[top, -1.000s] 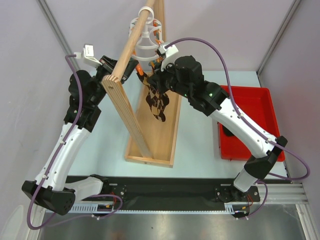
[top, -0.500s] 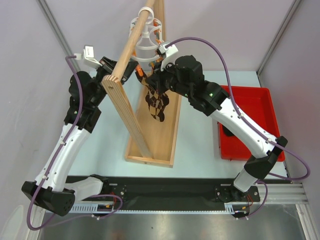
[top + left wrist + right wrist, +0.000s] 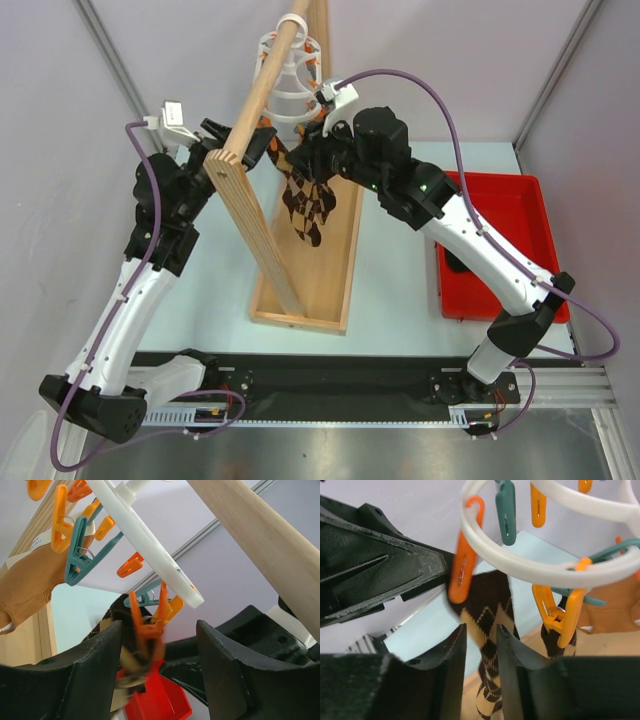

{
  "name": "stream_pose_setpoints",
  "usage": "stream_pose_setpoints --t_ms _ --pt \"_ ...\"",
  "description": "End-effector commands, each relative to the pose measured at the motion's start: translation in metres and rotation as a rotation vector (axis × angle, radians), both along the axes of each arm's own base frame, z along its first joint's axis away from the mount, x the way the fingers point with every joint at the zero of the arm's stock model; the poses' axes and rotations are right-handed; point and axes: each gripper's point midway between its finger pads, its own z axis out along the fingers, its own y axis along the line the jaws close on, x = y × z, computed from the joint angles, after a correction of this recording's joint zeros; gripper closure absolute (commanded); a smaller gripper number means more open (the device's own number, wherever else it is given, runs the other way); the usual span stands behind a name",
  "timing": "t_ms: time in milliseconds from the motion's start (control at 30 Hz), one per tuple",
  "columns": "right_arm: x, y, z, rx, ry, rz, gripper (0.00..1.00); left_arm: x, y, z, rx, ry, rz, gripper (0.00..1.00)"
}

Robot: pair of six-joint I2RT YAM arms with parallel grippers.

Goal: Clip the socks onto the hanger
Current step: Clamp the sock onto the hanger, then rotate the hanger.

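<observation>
While sock [image 3: 305,205] hangs, pale table [image 3: 396,290], grey walls [image 3: 450,60]

- Hanger [image 3: 540,570]: smooth white plastic with a slight gloss.
- Orange peg [image 3: 462,572] and teal peg [image 3: 507,512]: smooth, shiny plastic.
- Argyle sock [image 3: 490,600]: soft knitted cloth, matt.
- Tan sock [image 3: 30,585]: fine-knit cloth, matt.
- Pole [image 3: 265,540]: pale, smooth wood with faint grain and no shine.
- Left gripper [image 3: 159,630] and right gripper [image 3: 481,630]: black, matt, finely grainy plastic.
- Red bin [image 3: 510,215]: smooth plastic.
</observation>
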Motion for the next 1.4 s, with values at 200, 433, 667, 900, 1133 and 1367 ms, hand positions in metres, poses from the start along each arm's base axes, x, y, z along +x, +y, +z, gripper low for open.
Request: stream_pose_setpoints --t_ms 200,433,667,900,1133,1367 --pt "-0.008 -0.032 0.038 0.072 -0.048 -0.023 0.47 -0.012 0.012 0.001 0.080 -0.044 0.047 0.34" --pt "0.008 -0.113 0.042 0.096 -0.092 -0.080 0.46 -0.024 0.043 -0.025 0.248 -0.037 0.183 0.36" --pt "0.051 -0.139 0.033 0.034 -0.237 0.043 0.40 -0.049 0.035 -0.041 0.273 -0.030 0.091 0.49" --pt "0.102 -0.132 0.015 -0.034 -0.463 0.176 0.34 -0.075 0.013 -0.065 0.302 0.038 -0.092 0.52" --pt "0.114 -0.099 0.006 0.036 -0.578 0.404 0.37 -0.107 -0.007 -0.075 0.286 0.020 -0.280 0.49" --pt "0.123 -0.074 0.002 0.064 -0.588 0.466 0.34 -0.116 0.000 -0.077 0.230 0.021 -0.240 0.53"
